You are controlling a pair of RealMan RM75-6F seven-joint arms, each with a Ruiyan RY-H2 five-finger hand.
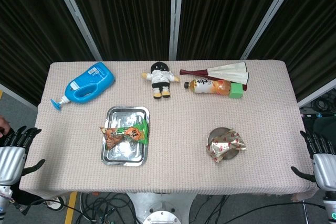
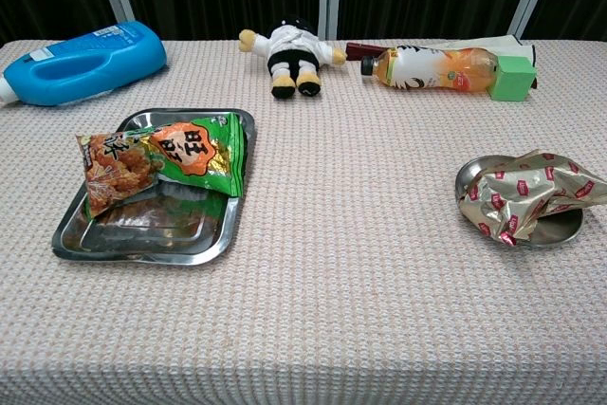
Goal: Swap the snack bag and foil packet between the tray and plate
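Note:
A green and orange snack bag point(image 1: 125, 134) point(image 2: 161, 161) lies across the steel tray point(image 1: 126, 153) point(image 2: 142, 234) at the left of the table. A crinkled gold foil packet point(image 1: 227, 145) point(image 2: 531, 194) rests on the small metal plate point(image 1: 216, 135) point(image 2: 469, 177) at the right. My left hand point(image 1: 13, 153) hangs off the table's left front corner, fingers spread, holding nothing. My right hand point(image 1: 321, 158) hangs off the right front corner, fingers apart and empty. Neither hand shows in the chest view.
Along the back stand a blue pump bottle point(image 1: 86, 87) point(image 2: 81, 62), a small doll point(image 1: 160, 78) point(image 2: 289, 54), a lying drink bottle point(image 1: 210, 86) point(image 2: 432, 67), a green block point(image 1: 237, 90) point(image 2: 512, 78) and a folded fan point(image 1: 220, 70).

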